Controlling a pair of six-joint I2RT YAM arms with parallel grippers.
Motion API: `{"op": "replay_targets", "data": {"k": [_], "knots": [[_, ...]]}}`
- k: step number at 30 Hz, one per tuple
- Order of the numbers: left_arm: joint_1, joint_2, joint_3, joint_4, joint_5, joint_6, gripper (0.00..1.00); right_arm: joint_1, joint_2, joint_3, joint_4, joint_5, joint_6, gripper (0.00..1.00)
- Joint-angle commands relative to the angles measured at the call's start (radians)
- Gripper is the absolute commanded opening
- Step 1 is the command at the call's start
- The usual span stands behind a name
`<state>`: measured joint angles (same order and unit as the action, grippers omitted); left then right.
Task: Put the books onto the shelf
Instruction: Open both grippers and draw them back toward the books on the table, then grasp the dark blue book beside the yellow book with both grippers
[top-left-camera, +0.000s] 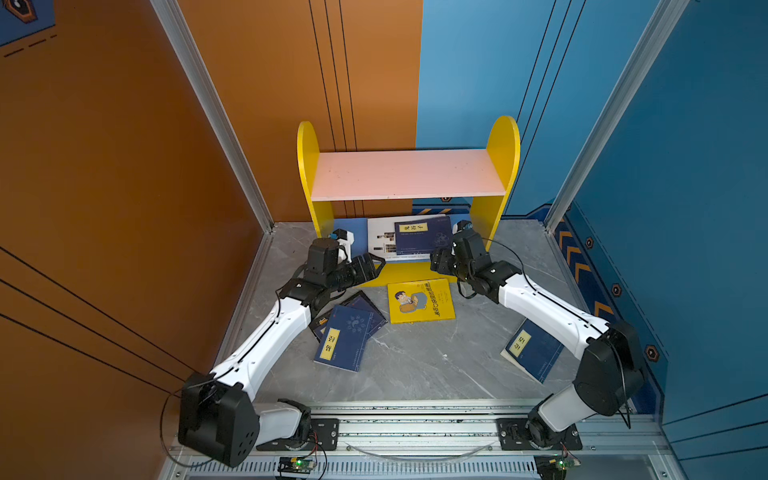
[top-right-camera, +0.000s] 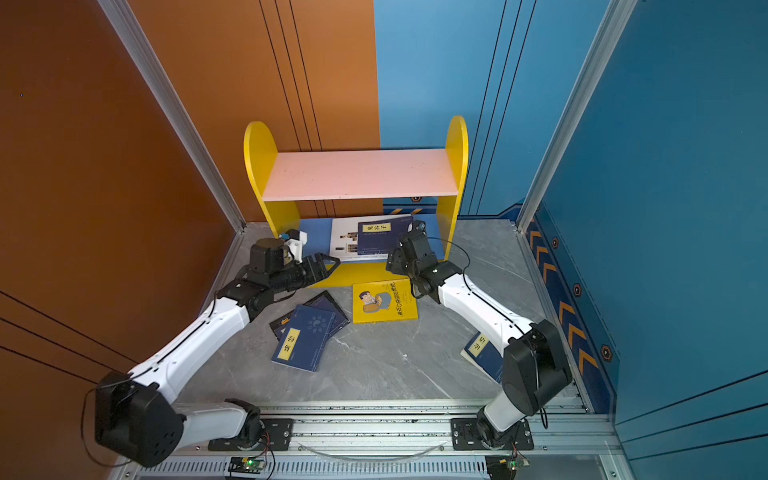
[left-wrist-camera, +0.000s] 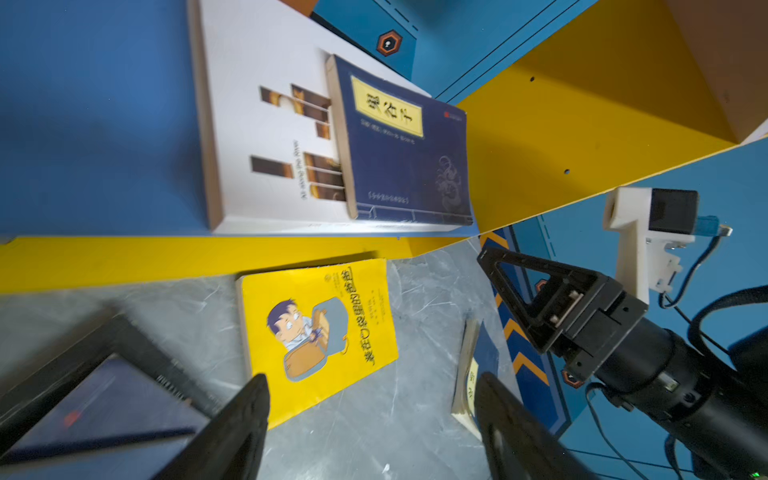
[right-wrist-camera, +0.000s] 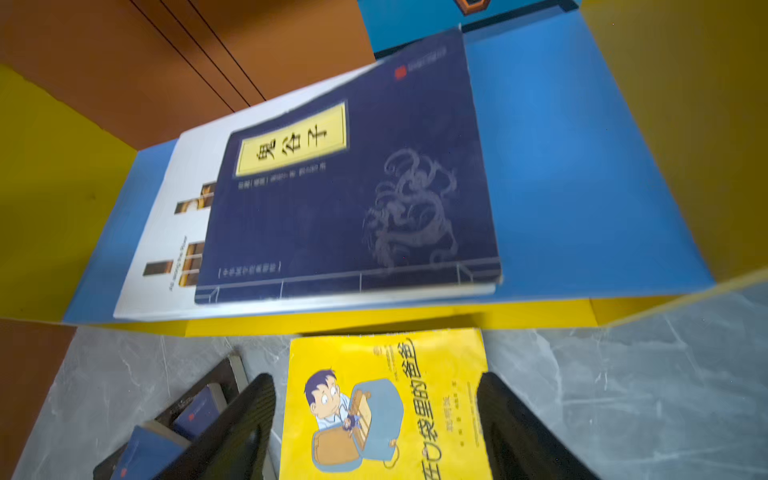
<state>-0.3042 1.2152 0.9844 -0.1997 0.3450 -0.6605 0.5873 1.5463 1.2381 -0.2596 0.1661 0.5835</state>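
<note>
Shelf (top-left-camera: 307, 166): middle of the back edge of the tabletop (top-left-camera: 415, 374). Pink board (top-left-camera: 407, 174) up top with no book on it, blue board (left-wrist-camera: 104, 124) down low.

On the blue board: white book (left-wrist-camera: 257, 124) lying flat, with a dark blue book (left-wrist-camera: 407, 158) flat on top of it, toward the right side of the shelf.

Yellow book (top-left-camera: 422, 301): flat on the tabletop with the cartoon man facing up, right in front of the shelf's yellow front. Back edge touching it or just beside it, hard to tell which.

Left pile: second blue book (top-left-camera: 343, 343) lying crooked on a black book (top-left-camera: 361, 305), left of the middle of the tabletop.

Last blue book (top-left-camera: 534, 353): near the right edge of the tabletop, partly hidden under the right arm.

Left claw (left-wrist-camera: 372, 386): spread wide, pinching nothing, up over the shelf's yellow front, just off the yellow book's back left corner.

Right claw (right-wrist-camera: 376, 378): spread wide, pinching nothing, up over the yellow book's back right corner.

Way to the yellow book: down, and a little toward the front edge of the tabletop, in between the two claws.

Long side of the yellow book: nearly square from above, so hard to tell. Title line running from the shelf side toward the front edge.

Nearer arm: both close. Probably the right one, with the yellow book sitting squarely between its two fingers in the right wrist view.

Tricky bit, likely: thin book lying flat, so an edge to lift first.
</note>
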Motion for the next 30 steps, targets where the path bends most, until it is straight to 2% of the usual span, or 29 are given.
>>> {"op": "replay_targets", "data": {"k": [1, 5, 8, 14, 17, 20, 23, 30], "knots": [[0.031, -0.106, -0.092, -0.157, -0.132, 0.060, 0.79, 0.063, -0.073, -0.108, 0.028, 0.078, 0.126, 0.79], [0.085, -0.188, -0.203, -0.223, -0.185, 0.053, 0.79, 0.144, -0.075, -0.201, 0.135, 0.072, 0.226, 0.80], [0.121, -0.223, -0.269, -0.235, -0.197, 0.047, 0.79, 0.164, -0.022, -0.215, 0.193, -0.014, 0.295, 0.81], [0.171, -0.259, -0.354, -0.216, -0.225, 0.070, 0.81, 0.209, 0.075, -0.219, 0.291, -0.165, 0.357, 0.82], [0.197, -0.235, -0.381, -0.165, -0.174, 0.071, 0.81, 0.212, 0.133, -0.219, 0.318, -0.247, 0.390, 0.83], [0.203, -0.204, -0.388, -0.136, -0.195, 0.064, 0.81, 0.209, 0.188, -0.226, 0.365, -0.339, 0.427, 0.82], [0.212, -0.167, -0.407, -0.081, -0.163, 0.045, 0.81, 0.207, 0.233, -0.223, 0.412, -0.421, 0.448, 0.81], [0.209, -0.077, -0.434, -0.013, -0.113, 0.019, 0.81, 0.231, 0.313, -0.168, 0.406, -0.490, 0.464, 0.80]]}}
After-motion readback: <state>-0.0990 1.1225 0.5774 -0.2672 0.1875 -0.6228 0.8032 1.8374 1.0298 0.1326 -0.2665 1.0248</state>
